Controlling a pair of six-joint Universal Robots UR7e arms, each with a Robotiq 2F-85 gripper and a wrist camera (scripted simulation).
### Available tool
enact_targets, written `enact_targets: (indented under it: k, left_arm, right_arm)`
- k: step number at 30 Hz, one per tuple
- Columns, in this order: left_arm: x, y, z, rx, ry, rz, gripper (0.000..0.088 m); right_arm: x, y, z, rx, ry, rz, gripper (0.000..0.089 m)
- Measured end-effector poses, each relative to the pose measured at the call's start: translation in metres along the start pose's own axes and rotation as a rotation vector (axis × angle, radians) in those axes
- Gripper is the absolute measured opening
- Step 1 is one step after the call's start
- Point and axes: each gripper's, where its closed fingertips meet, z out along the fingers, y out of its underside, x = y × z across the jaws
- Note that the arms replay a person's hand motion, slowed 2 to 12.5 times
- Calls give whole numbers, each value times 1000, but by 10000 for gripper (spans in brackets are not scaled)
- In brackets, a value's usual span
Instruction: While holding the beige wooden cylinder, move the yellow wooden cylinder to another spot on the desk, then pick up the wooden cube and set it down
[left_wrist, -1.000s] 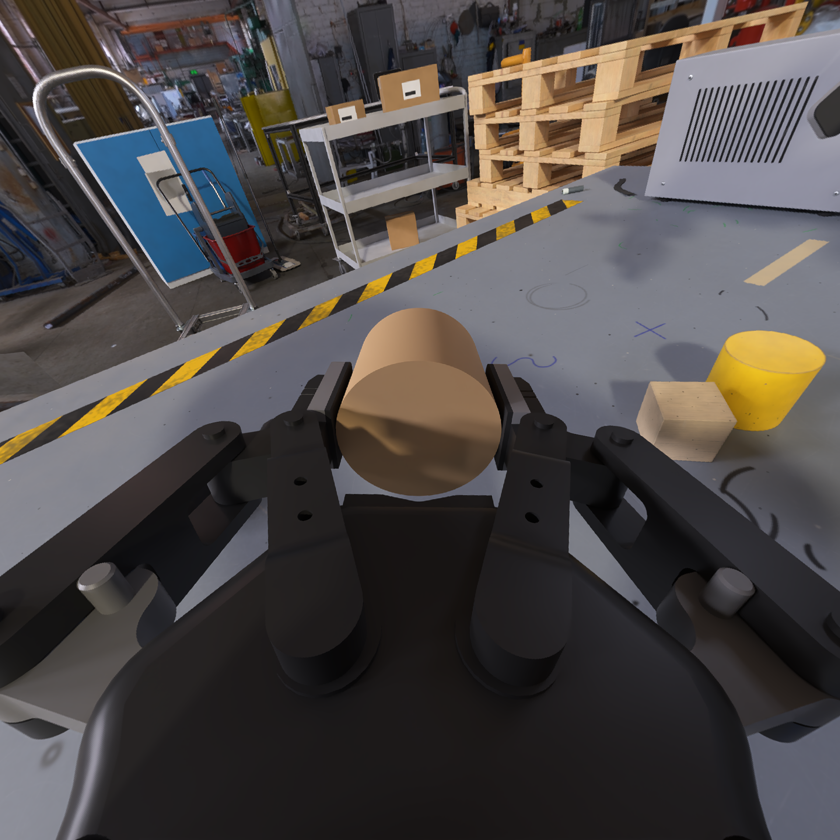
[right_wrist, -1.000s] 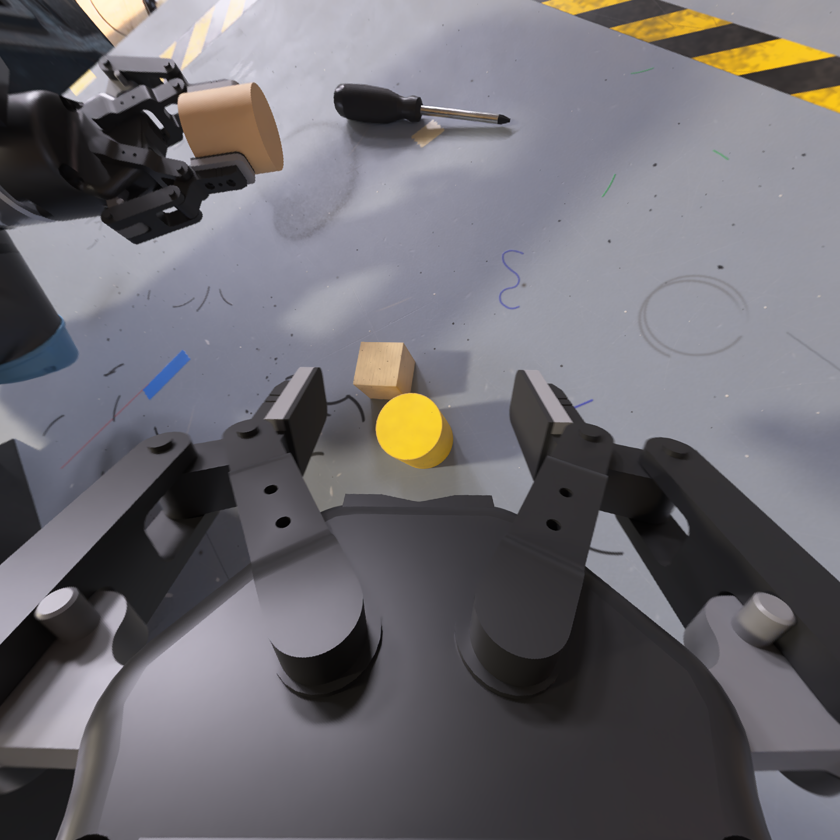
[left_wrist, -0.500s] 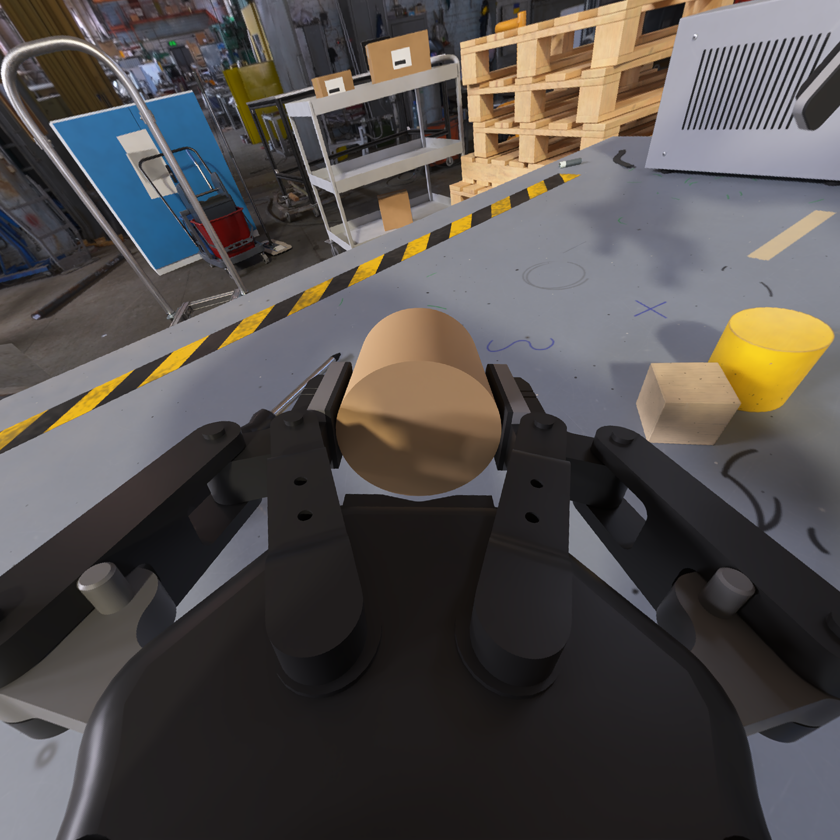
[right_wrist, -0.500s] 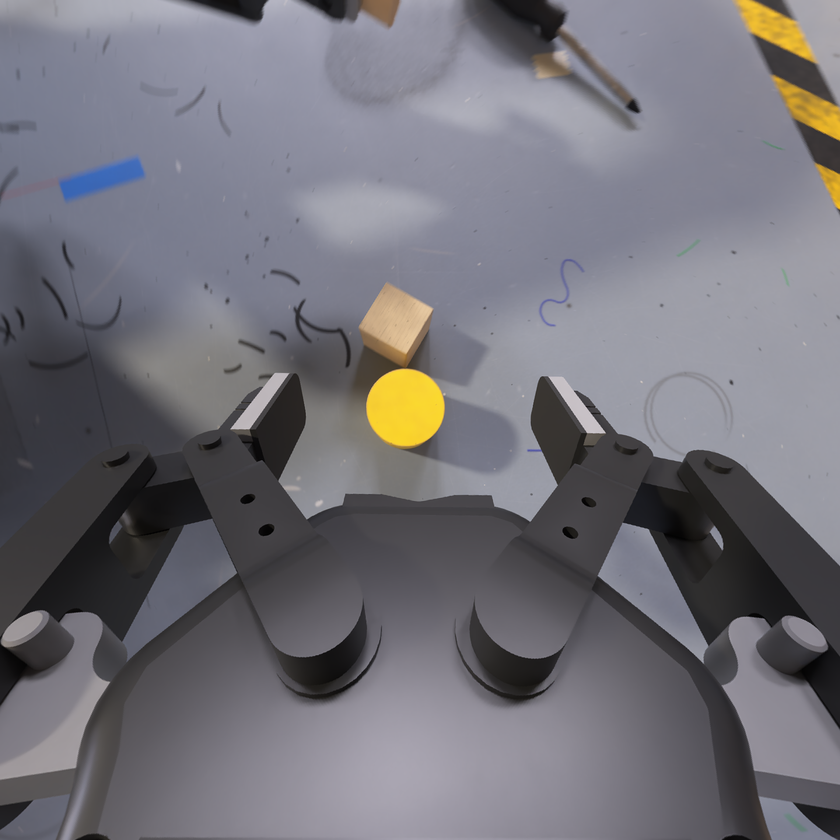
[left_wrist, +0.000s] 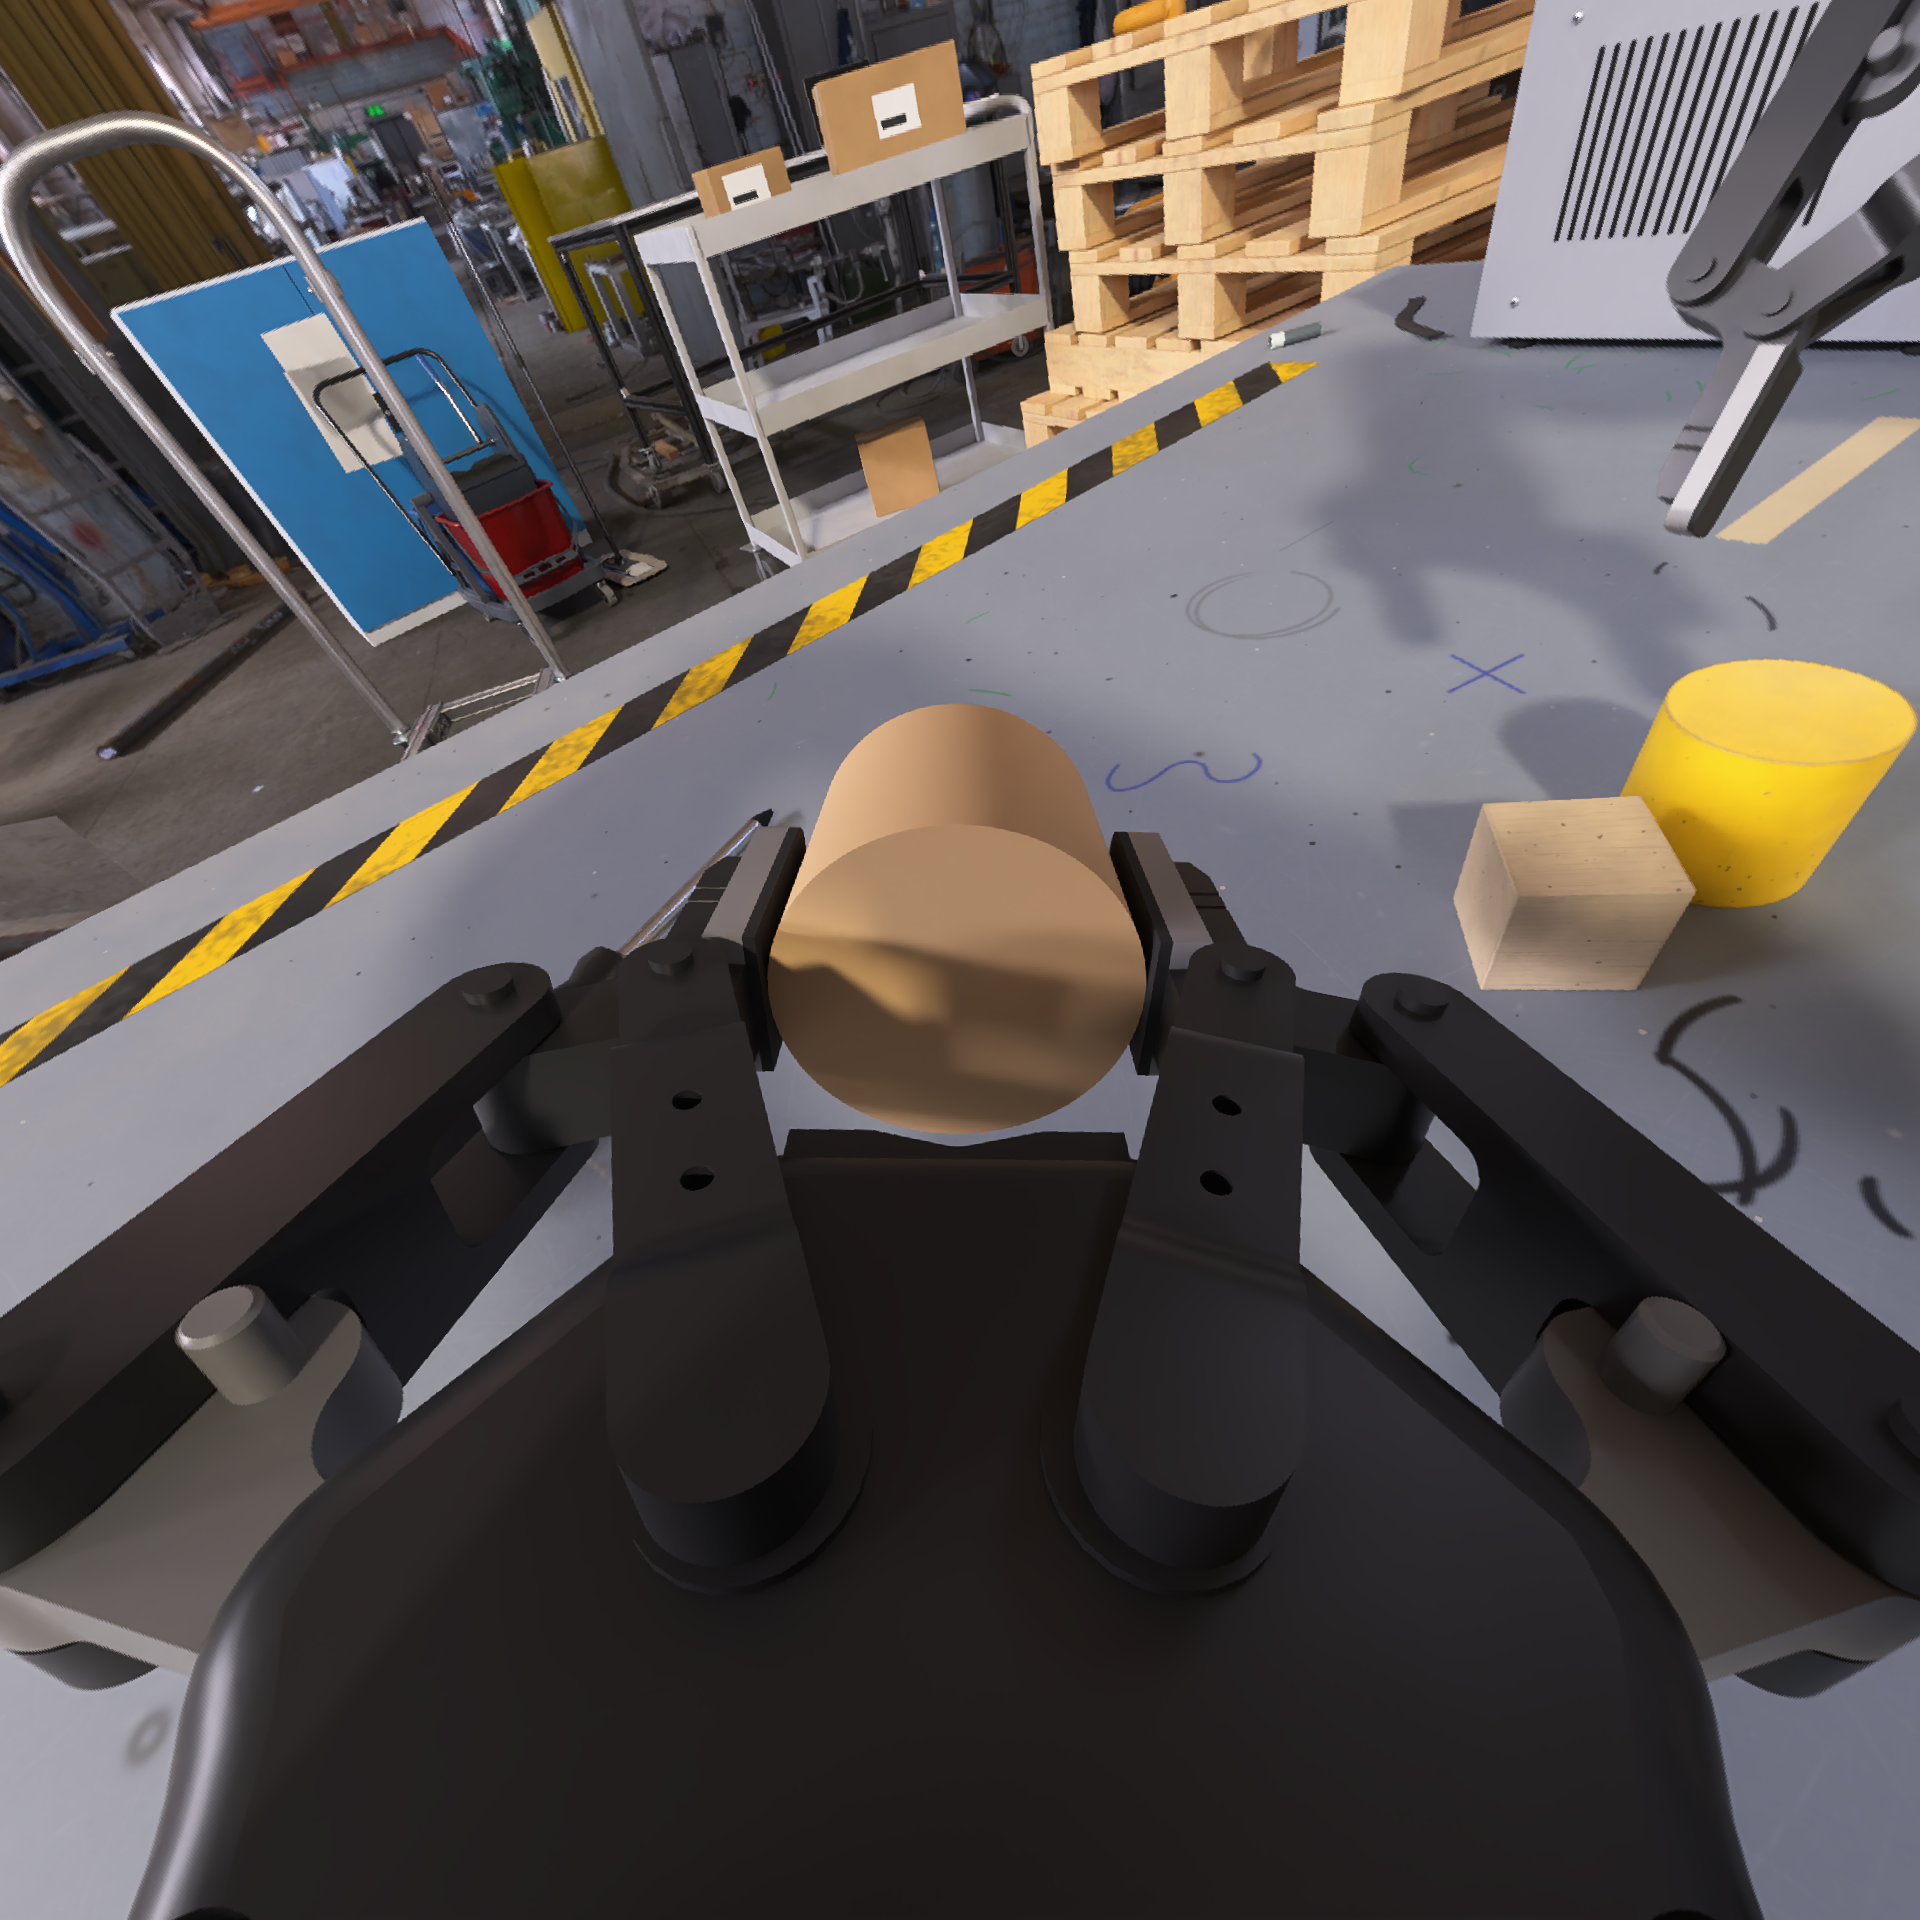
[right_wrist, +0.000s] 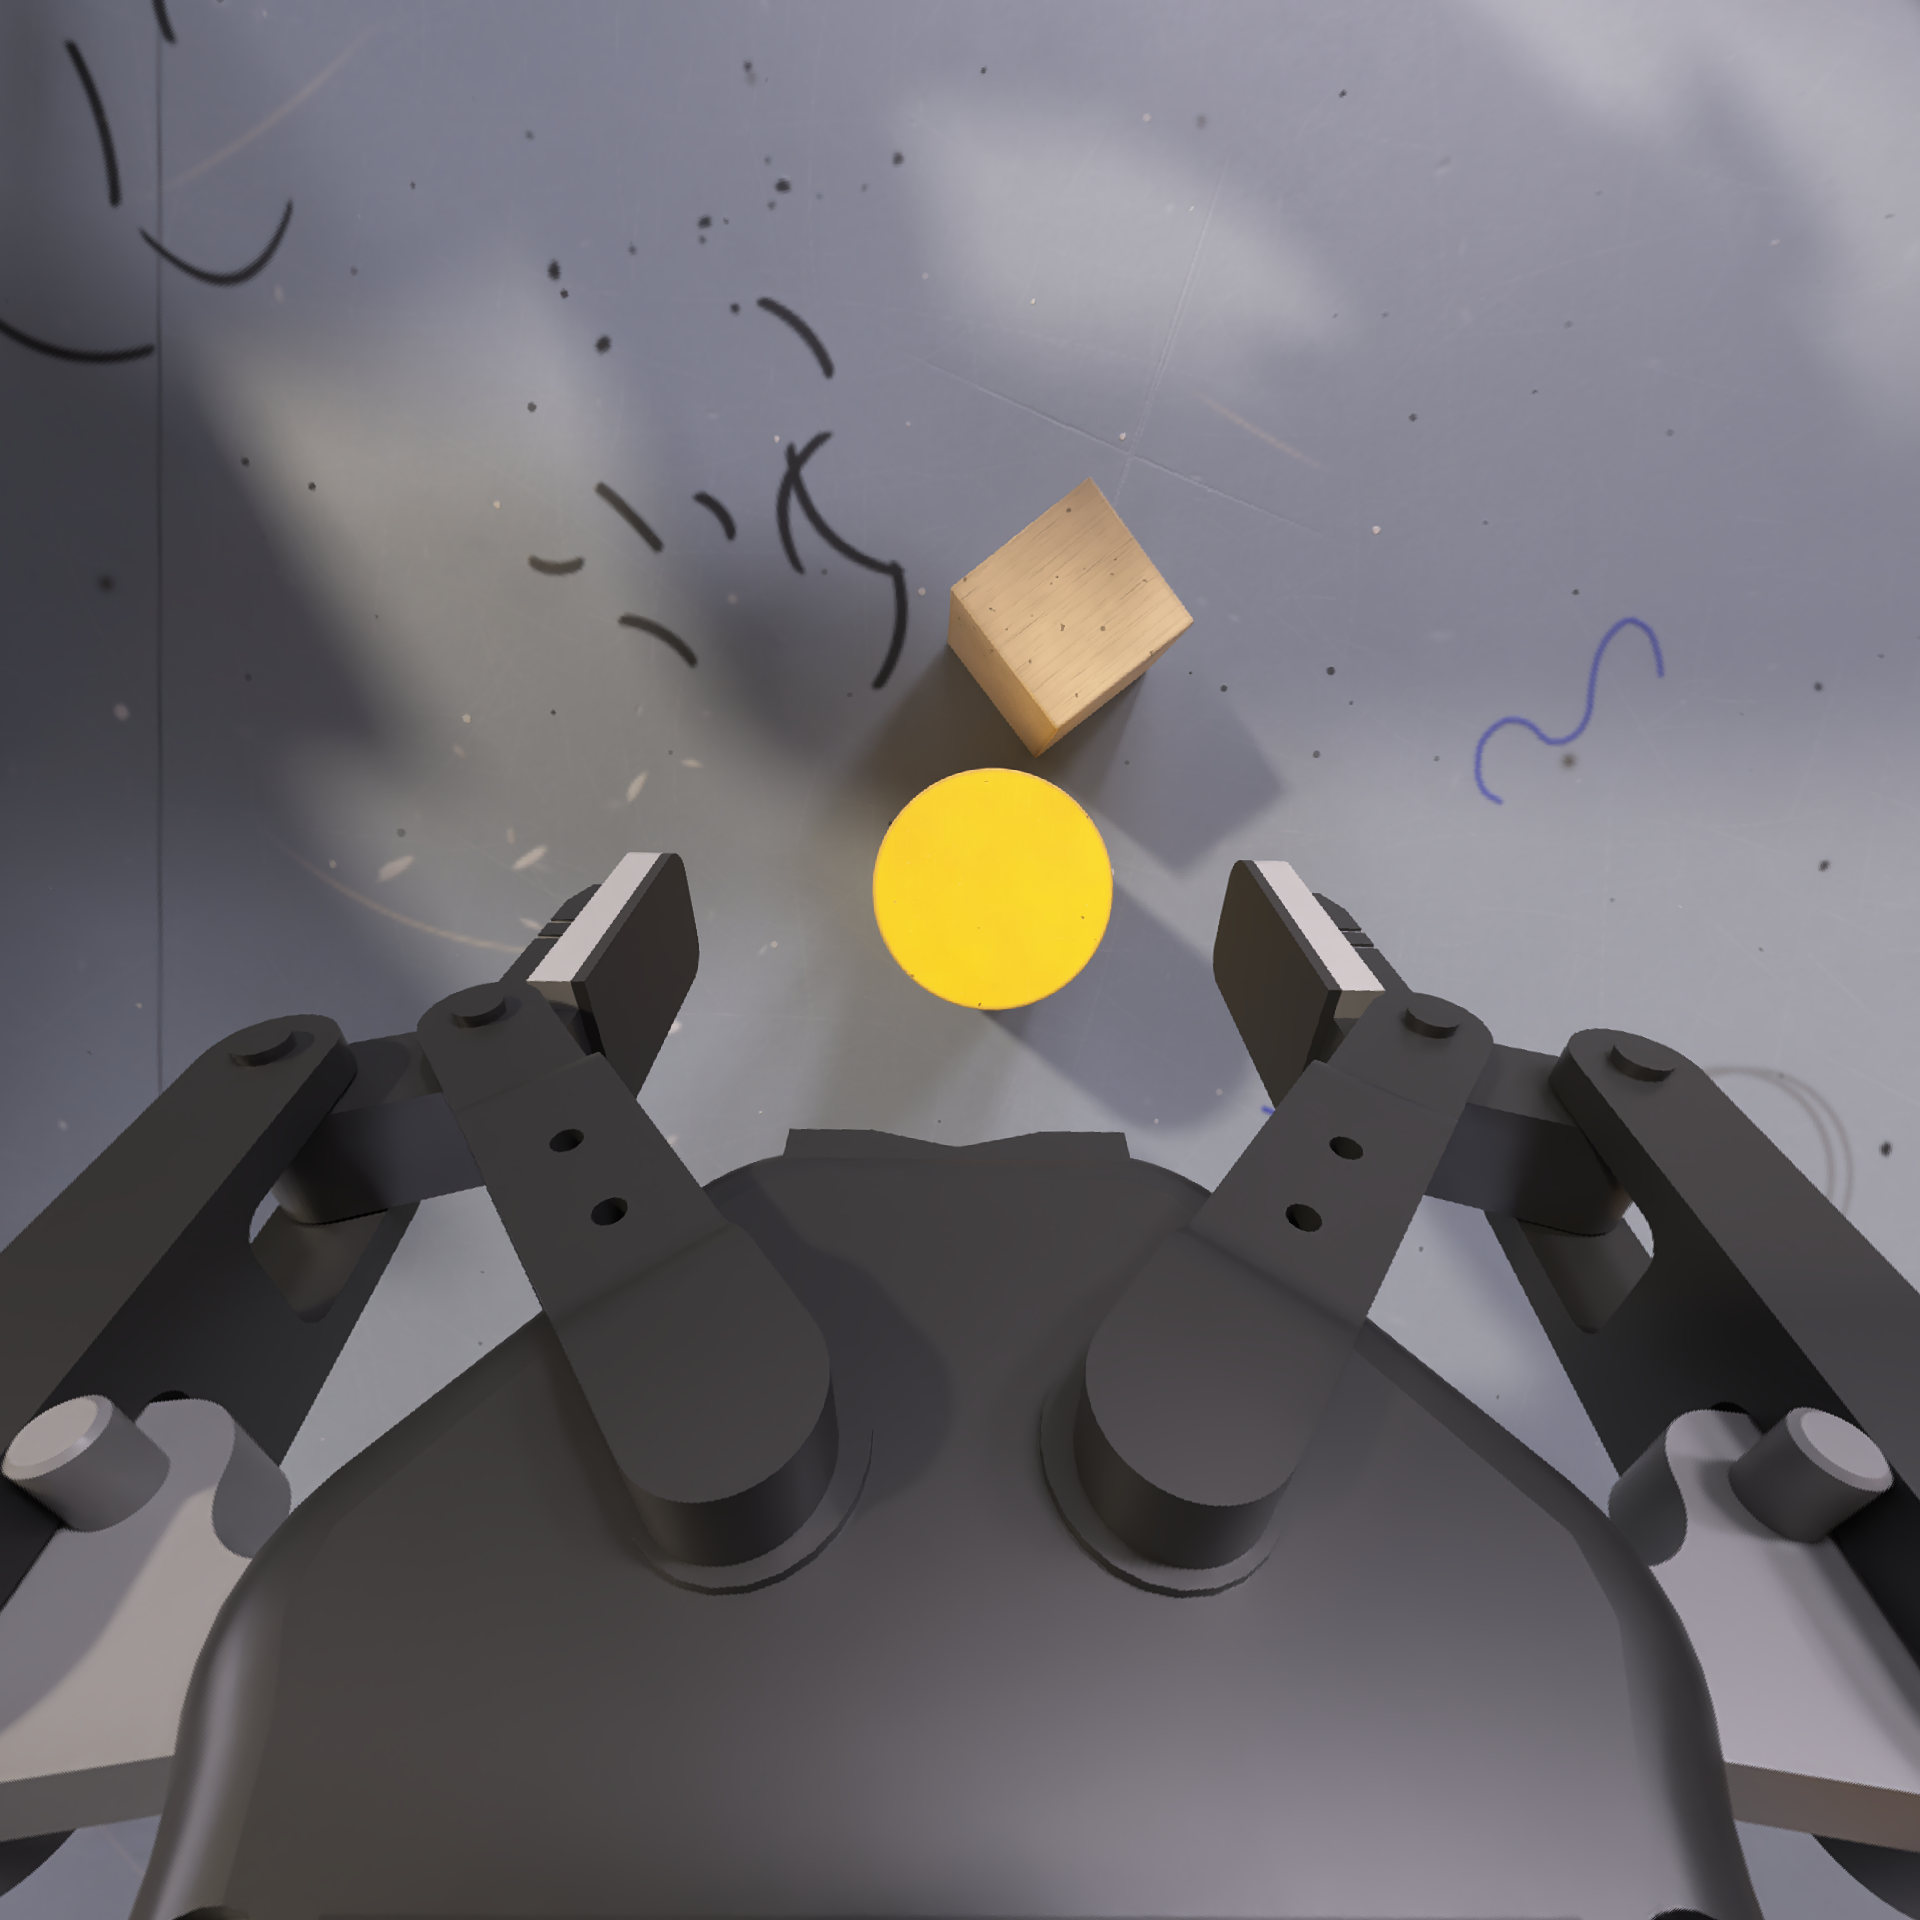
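I have the beige wooden cylinder squeezed tight in my left gripper, held up off the desk, and my right gripper hangs wide open with nothing in it, right above the yellow wooden cylinder. I think I am on the step of moving the yellow one, so next I must go straight down, one finger on each side, and close without bumping the wooden cube, which sits just beside the yellow cylinder, maybe touching it, though I cannot tell. I count two cylinders, one cube and two grippers.
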Motion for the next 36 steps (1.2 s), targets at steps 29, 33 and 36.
enact_targets:
  k: [29, 33, 36]
  left_arm:
    - [1, 10, 6, -48, 2, 12, 509]
    - [2, 12, 7, -55, 3, 16, 509]
    - [2, 12, 7, -58, 0, 19, 509]
  right_arm:
    - [4, 22, 36, -267, -141, -9, 550]
    - [8, 23, 35, -272, -134, -5, 515]
    - [12, 24, 33, -274, -123, -11, 515]
